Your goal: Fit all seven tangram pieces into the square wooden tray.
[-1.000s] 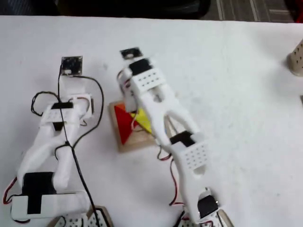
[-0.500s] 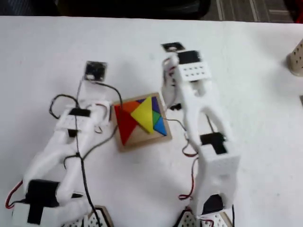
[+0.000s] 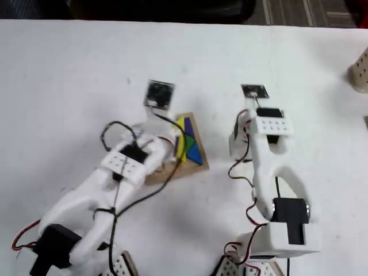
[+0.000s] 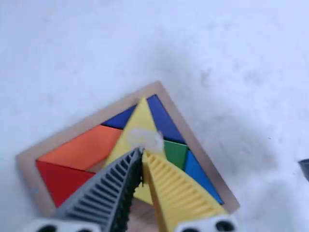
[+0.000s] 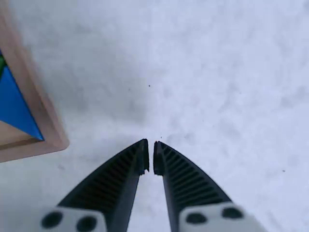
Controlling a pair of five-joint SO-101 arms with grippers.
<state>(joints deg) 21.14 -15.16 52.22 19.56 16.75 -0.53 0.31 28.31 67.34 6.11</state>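
Note:
The square wooden tray (image 3: 185, 171) lies mid-table, its left half hidden under my left arm (image 3: 129, 161). Yellow (image 3: 180, 145), green (image 3: 189, 140) and blue (image 3: 195, 154) pieces show in it. In the left wrist view the tray (image 4: 91, 118) holds red (image 4: 58, 179), orange (image 4: 84, 147), yellow (image 4: 142, 118), green (image 4: 175, 152) and blue (image 4: 164, 118) pieces. My left gripper (image 4: 141, 153) hangs shut over the yellow triangle. My right gripper (image 5: 149, 157) is shut above bare table, just off the tray's corner (image 5: 36, 121).
A perforated wooden object (image 3: 360, 70) stands at the table's right edge. Cables (image 3: 241, 169) trail along both arms. White table spreads open to the right and far side of the tray.
My left arm has swung right over the tray and now covers the red and orange pieces. My right arm has moved off the tray to its right and drawn back.

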